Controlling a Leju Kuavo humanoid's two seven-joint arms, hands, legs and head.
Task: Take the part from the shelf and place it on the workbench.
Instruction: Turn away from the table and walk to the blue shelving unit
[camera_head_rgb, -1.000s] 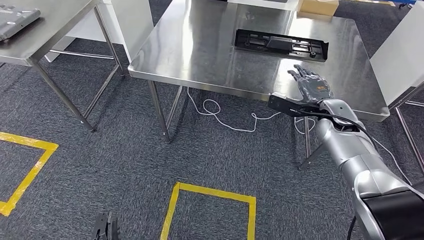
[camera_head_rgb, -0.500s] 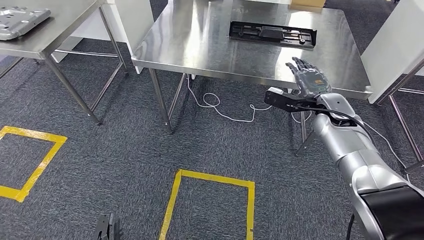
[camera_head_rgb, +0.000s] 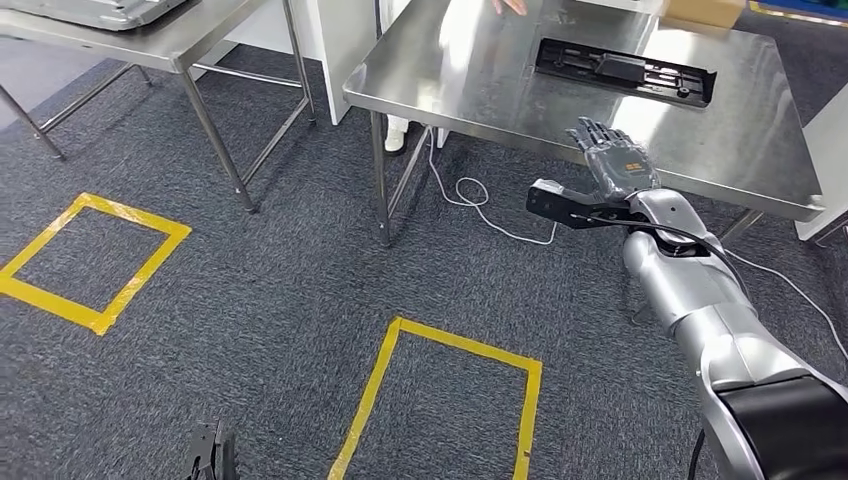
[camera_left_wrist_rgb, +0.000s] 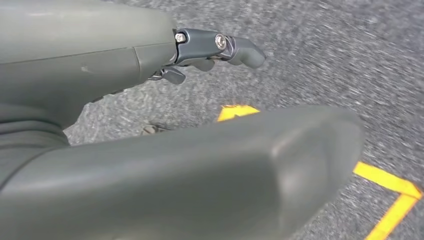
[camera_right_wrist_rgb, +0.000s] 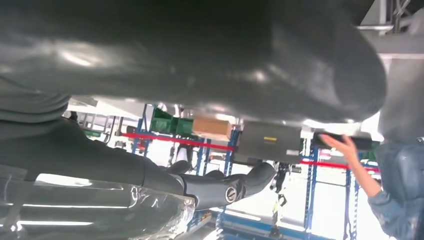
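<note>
The black part (camera_head_rgb: 626, 71) is seen lying flat on the steel workbench (camera_head_rgb: 480, 95), well in from the near edge, toward the far right of the top. The right hand (camera_head_rgb: 612, 160) is held empty above the near edge of the bench, fingers spread apart and gripping nothing, near the part but not touching it. The left hand (camera_left_wrist_rgb: 215, 47) is noted hanging over the grey carpet beside yellow floor tape (camera_left_wrist_rgb: 385, 185); nothing is seen in it, but whether its fingers are apart or curled cannot be told, as the wrist view is blurred and largely blocked by the hand's own cover.

Judgement: placement appears complete; the step in hand is taken to be clearing the right arm from the bench. It is best done by lifting the hand up and back, fingers kept apart, so that the part is not brushed or dragged. The bench edge should be cleared before the arm is lowered.

A person's hand (camera_head_rgb: 508, 6) is seen at the far edge of the bench, and a person's arm (camera_right_wrist_rgb: 357, 167) reaches up in the right wrist view; any retreat should be kept slow and away from that side. A white cable (camera_head_rgb: 478, 206) lies on the floor under the bench, to be avoided if stepping.
</note>
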